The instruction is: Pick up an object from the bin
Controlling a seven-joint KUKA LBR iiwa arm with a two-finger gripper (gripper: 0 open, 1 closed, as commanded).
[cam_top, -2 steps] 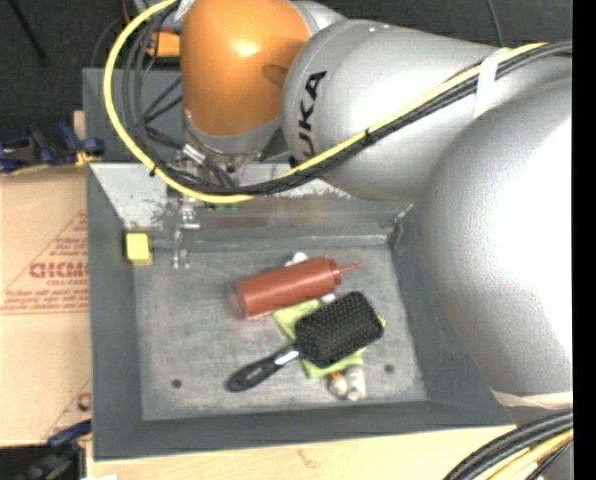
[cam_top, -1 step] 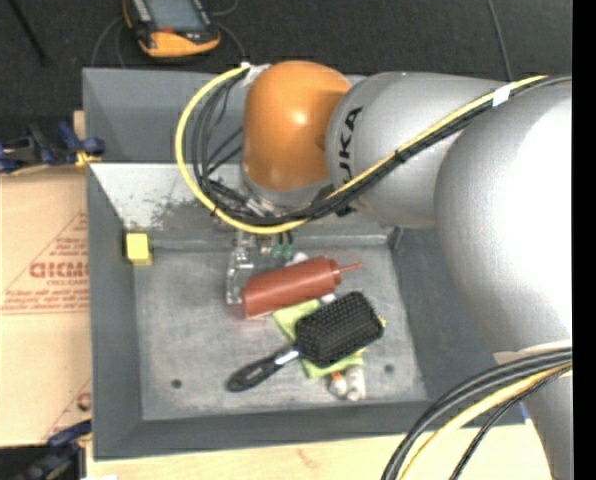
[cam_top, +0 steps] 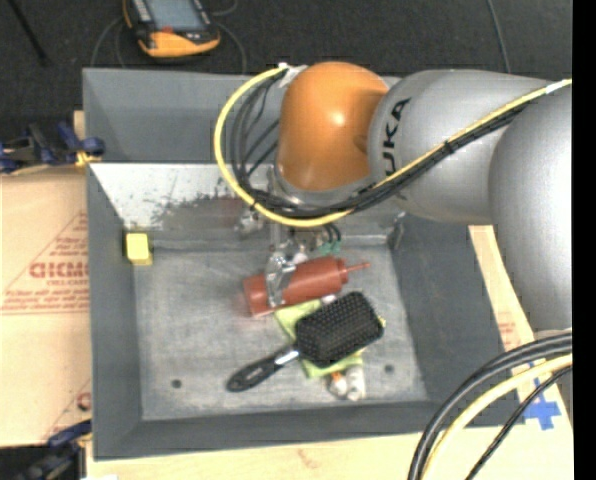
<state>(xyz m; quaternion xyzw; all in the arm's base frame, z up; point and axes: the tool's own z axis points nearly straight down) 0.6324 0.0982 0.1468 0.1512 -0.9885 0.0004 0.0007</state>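
Down low in the bin (cam_top: 188, 353), gripper (cam_top: 281, 273) just up-left of the black hairbrush (cam_top: 338, 330), pressed right onto the left half of a red bottle (cam_top: 323, 276). Wide or narrow? Cannot tell from up here, with wrist hardware and the orange cover (cam_top: 323, 123) crowding the view. So no calling it a hold yet.

Look just above the hairbrush's bristle head for that red bottle: flat on its side, nozzle to the right, lower edge close against the brush, touching or nearly so. Note the green piece (cam_top: 296, 316) tucked under the brush head and poking out on its upper left, right up against the bottle. Ignore the small yellow block (cam_top: 137, 247), well away up-left of the brush.

Best way through this step, at a guess: straddle the bottle across its narrow width, not along its length. Keep close to the middle of the body, or expect a nozzle-down tip on the lift. Looks round and probably slick, so close squarely or risk a sideways squirt-out. Watch the side facing the hairbrush, where it would be easy to pinch the green piece or drag the brush along. Then straight up, no sideways pull.
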